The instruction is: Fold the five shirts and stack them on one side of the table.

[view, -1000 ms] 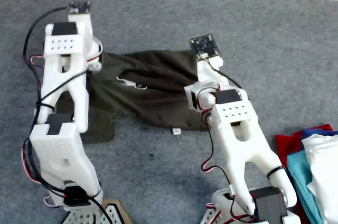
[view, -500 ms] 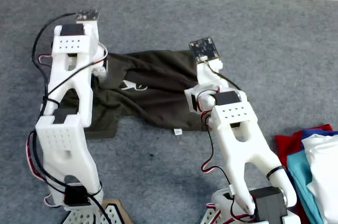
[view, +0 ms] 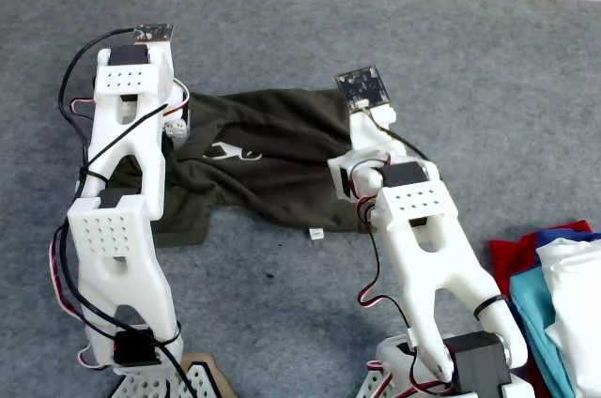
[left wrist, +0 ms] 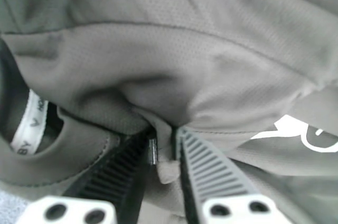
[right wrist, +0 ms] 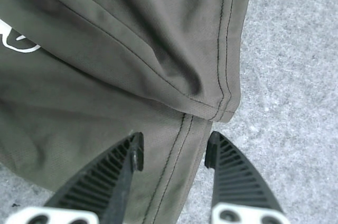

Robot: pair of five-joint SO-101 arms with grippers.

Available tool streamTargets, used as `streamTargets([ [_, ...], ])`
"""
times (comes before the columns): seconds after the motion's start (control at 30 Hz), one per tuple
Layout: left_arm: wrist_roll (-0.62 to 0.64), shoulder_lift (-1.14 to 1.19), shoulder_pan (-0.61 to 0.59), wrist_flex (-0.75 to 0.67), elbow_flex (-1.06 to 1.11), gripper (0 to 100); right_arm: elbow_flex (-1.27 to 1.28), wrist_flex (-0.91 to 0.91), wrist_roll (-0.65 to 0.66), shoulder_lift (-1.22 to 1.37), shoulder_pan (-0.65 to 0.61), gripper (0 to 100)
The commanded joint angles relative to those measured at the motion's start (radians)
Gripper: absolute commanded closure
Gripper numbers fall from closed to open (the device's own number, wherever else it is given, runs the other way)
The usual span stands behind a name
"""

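Closest to my bases, at the near right edge of the desk, sits a pile of shirts: white on top, teal under it, red and blue edges showing behind. It lies well apart from both of my grippers.

Farther out, between my two arms, the olive shirt is spread rumpled across the grey surface. A small white tag lies on the desk just beside its near hem.

My right gripper is over the shirt's right-hand corner. Its fingers are spread apart and straddle the stitched hem, where a fold of cloth overlaps the edge. Bare desk shows beside that corner.

My left gripper is at the shirt's left side, by the collar. Its fingers are pressed together on a pinched ridge of the olive fabric, and the cloth bunches up into folds around the pinch. The neck label sits inside the collar opening just beside that grip. The white print on the chest lies to the other side, toward the middle of the shirt.

Beyond the shirt's far edge the grey desk runs on to a pale strip at the back.
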Motion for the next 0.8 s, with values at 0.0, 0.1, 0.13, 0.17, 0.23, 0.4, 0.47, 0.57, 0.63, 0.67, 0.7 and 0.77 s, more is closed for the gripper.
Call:
streamTargets([
  [0.0,-0.011,-0.01,-0.005,0.005,-0.081,100,-0.004,-0.013,-0.006,-0.004,-0.004,80.0],
  [0.1,-0.009,-0.01,-0.005,0.009,-0.124,99,-0.002,-0.013,-0.006,-0.004,-0.004,80.0],
  [0.13,-0.009,-0.012,-0.005,0.009,-0.134,99,-0.002,-0.013,-0.006,-0.004,-0.004,80.0],
  [0.17,-0.009,-0.013,-0.004,0.009,-0.145,99,-0.002,-0.013,-0.006,-0.004,-0.004,80.0],
  [0.23,-0.009,-0.015,-0.004,0.011,-0.163,99,-0.002,-0.013,-0.006,-0.004,-0.004,80.0],
  [0.4,-0.008,-0.008,0.008,0.046,-0.194,95,-0.002,-0.013,-0.006,-0.007,-0.004,80.0],
  [0.47,-0.008,-0.007,0.016,0.06,-0.189,89,-0.002,-0.013,-0.006,-0.008,-0.004,80.0],
  [0.57,-0.008,-0.005,0.022,0.068,-0.188,82,-0.002,-0.013,-0.006,-0.01,-0.004,80.0],
  [0.63,-0.009,-0.005,0.024,0.063,-0.18,82,-0.002,-0.013,-0.006,-0.01,-0.004,80.0],
  [0.67,-0.009,-0.005,0.024,0.061,-0.18,83,-0.002,-0.013,-0.006,-0.01,-0.004,80.0],
  [0.7,-0.009,-0.005,0.024,0.06,-0.18,84,-0.002,-0.013,-0.006,-0.01,-0.004,80.0],
  [0.77,-0.009,-0.005,0.024,0.06,-0.18,87,-0.002,-0.013,-0.006,-0.01,-0.004,80.0],
])
